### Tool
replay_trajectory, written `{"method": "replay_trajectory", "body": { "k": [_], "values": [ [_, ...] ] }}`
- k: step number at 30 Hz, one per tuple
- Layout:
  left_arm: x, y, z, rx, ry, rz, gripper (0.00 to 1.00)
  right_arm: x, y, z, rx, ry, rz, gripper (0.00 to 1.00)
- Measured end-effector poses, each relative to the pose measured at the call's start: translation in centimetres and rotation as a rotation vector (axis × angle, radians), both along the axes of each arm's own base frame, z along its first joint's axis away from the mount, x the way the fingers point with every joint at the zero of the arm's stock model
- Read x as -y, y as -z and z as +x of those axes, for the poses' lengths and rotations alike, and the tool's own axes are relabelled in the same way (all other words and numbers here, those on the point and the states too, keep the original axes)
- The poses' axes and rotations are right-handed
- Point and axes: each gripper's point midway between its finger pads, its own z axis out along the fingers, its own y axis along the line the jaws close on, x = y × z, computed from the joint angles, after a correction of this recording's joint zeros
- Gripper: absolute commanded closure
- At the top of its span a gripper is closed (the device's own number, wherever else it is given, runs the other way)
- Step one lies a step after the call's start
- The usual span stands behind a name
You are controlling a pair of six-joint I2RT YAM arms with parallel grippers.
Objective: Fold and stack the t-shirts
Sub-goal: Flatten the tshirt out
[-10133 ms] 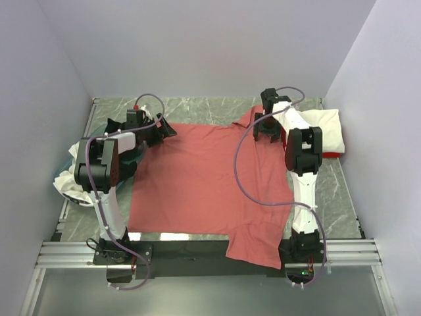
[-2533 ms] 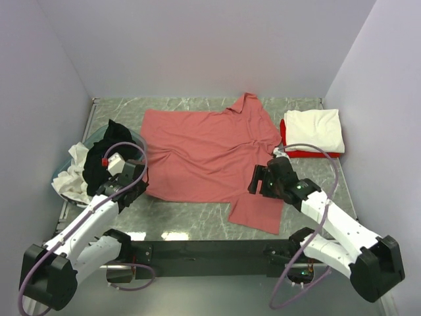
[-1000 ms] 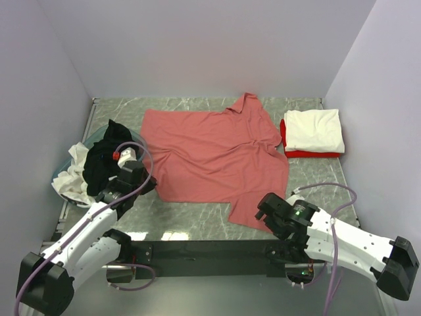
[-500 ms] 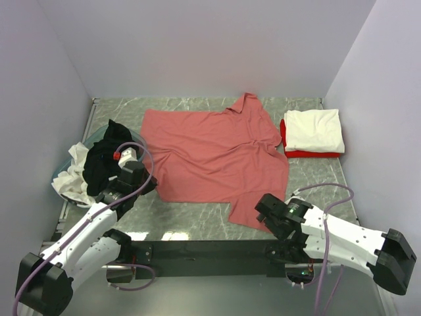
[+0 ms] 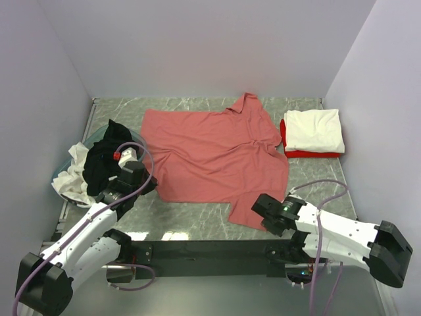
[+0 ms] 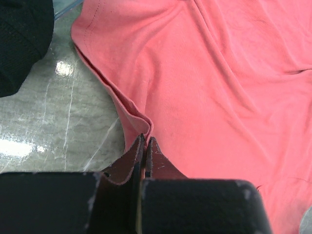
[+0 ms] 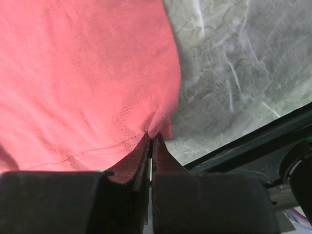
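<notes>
The salmon-pink collared t-shirt [image 5: 217,155] lies spread across the marble table, collar at the right side. My left gripper [image 5: 146,186] is shut on a fold of its near left edge [image 6: 145,139]. One sleeve [image 5: 253,212] points toward the near edge, and my right gripper [image 5: 262,214] is shut on that sleeve's hem corner [image 7: 152,136]. At the far right a folded cream-white t-shirt [image 5: 314,130] rests on a folded red one [image 5: 304,154]. A black t-shirt [image 5: 105,158] and a white one [image 5: 69,181] are heaped at the left.
The black and white heap sits in the teal basin [image 5: 95,136] against the left wall. Walls enclose the table on three sides. A black rail [image 5: 197,249] runs along the near edge between the arm bases. Bare marble [image 5: 191,214] shows in front of the pink shirt.
My right gripper went from open to shut on the sleeve's hem corner, shifting slightly left. The left gripper also moved and went from open to shut.
</notes>
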Motion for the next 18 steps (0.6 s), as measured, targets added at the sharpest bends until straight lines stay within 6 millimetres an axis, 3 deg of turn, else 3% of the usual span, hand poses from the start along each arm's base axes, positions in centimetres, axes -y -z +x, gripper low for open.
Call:
{"method": "replay_trajectory", "body": {
  "k": [5,14,18],
  "values": [
    [0.0,0.0,0.0,-0.001,-0.001,0.001,0.99,-0.2,-1.0,0.3,0.008,-0.042,-0.039,1.00],
    [-0.1,-1.0,-0.3,0.028,-0.002,-0.018,0.99,-3.3,-7.2,3.5,0.158,-0.139,-0.068,1.00],
    [0.0,-0.5,-0.8,0.005,0.005,-0.011,0.99,-3.5,-8.3,3.4,0.184,-0.187,-0.105,1.00]
  ]
}}
